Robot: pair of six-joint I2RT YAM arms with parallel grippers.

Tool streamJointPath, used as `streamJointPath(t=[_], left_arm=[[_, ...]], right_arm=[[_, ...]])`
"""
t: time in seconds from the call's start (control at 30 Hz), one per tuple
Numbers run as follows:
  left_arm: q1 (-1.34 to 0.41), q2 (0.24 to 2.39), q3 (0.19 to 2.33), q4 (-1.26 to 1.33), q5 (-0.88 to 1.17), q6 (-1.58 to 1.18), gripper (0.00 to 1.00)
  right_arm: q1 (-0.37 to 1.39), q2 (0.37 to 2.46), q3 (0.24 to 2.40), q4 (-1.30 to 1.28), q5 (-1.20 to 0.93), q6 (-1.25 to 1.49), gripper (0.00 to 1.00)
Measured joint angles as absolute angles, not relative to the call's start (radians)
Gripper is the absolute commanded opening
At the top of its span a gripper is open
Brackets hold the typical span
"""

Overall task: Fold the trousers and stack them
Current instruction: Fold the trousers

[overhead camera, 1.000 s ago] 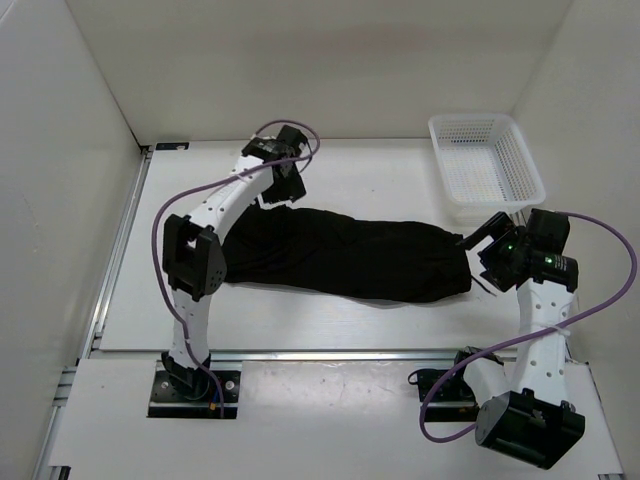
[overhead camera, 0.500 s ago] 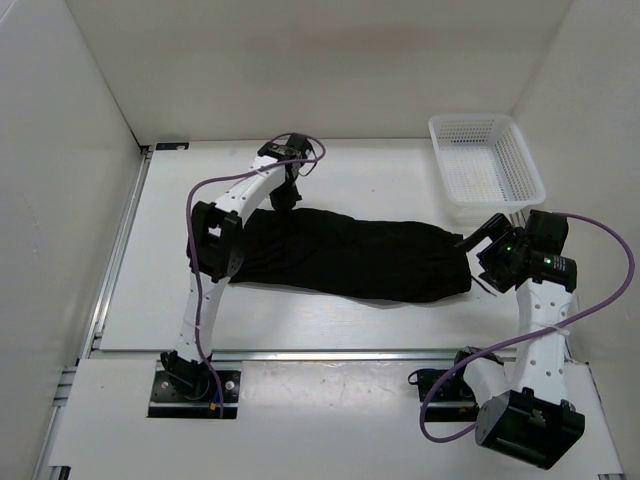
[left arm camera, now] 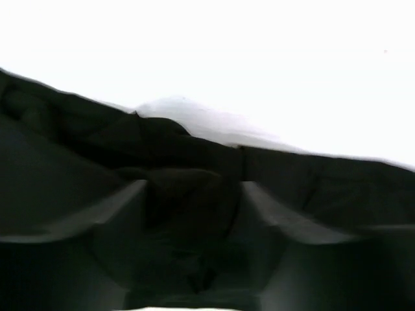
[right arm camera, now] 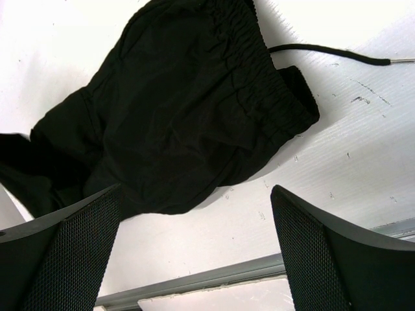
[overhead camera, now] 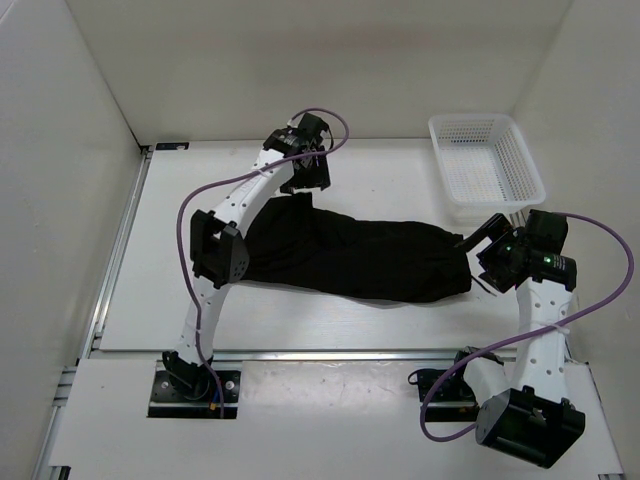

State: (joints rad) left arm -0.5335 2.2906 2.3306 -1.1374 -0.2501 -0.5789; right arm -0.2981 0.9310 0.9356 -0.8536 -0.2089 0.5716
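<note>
From above, the trousers (overhead camera: 360,255) lie along the counter (overhead camera: 400,330) with their long axis running left to right. The left hand (overhead camera: 300,190) is over their far-left corner. The right hand (overhead camera: 478,248) hovers just beside the right end, so each arm is nearest its own end.

In the left wrist view, the trousers (left arm camera: 188,149) fill the gap in the left hand (left arm camera: 194,214). It is blurred, but the hand is opening, not grasping them.

In the right wrist view, the right hand (right arm camera: 194,194) is released, its jaws wide and empty. The waistband (right arm camera: 259,84) and drawstring (right arm camera: 337,55) lie just ahead of it. A fold would likely carry one end along that axis to the other.
</note>
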Motion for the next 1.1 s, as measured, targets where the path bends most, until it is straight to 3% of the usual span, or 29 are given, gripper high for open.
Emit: streamJointPath(t=[0.03, 0.23, 0.33, 0.4, 0.47, 0.67, 0.87, 0.97, 1.07, 1.1], left_arm=[[-0.538, 2.297, 2.342, -1.139, -0.243, -0.574, 1.0], [-0.542, 2.287, 2.33, -1.156, -0.235, -0.543, 1.0], [-0.551, 2.238, 2.273, -1.168, -0.239, -0.516, 0.91], [-0.572, 2.189, 2.201, -1.175, -0.244, -0.496, 0.91], [-0.612, 2.137, 2.12, -1.182, -0.255, -0.48, 1.0], [-0.731, 2.121, 1.995, -1.198, -0.288, -0.471, 1.0], [-0.728, 2.167, 1.95, -1.191, -0.349, -0.498, 0.95], [-0.72, 2.183, 1.949, -1.183, -0.384, -0.514, 0.88], [-0.714, 2.188, 1.949, -1.174, -0.386, -0.521, 0.65], [-0.714, 2.188, 1.949, -1.172, -0.385, -0.521, 0.44]], right_arm=[[-0.298, 0.931, 0.936, -0.853, -0.209, 0.572, 0.97], [-0.298, 0.928, 0.936, -0.853, -0.208, 0.572, 0.97], [-0.298, 0.928, 0.936, -0.853, -0.209, 0.572, 0.97], [-0.298, 0.928, 0.936, -0.854, -0.209, 0.572, 0.97], [-0.298, 0.928, 0.936, -0.853, -0.208, 0.572, 0.97], [-0.298, 0.918, 0.935, -0.854, -0.209, 0.572, 0.97], [-0.298, 0.906, 0.935, -0.854, -0.209, 0.568, 0.97], [-0.298, 0.902, 0.935, -0.856, -0.209, 0.567, 0.97], [-0.298, 0.899, 0.935, -0.857, -0.209, 0.568, 0.97], [-0.298, 0.899, 0.935, -0.857, -0.209, 0.568, 0.97]])
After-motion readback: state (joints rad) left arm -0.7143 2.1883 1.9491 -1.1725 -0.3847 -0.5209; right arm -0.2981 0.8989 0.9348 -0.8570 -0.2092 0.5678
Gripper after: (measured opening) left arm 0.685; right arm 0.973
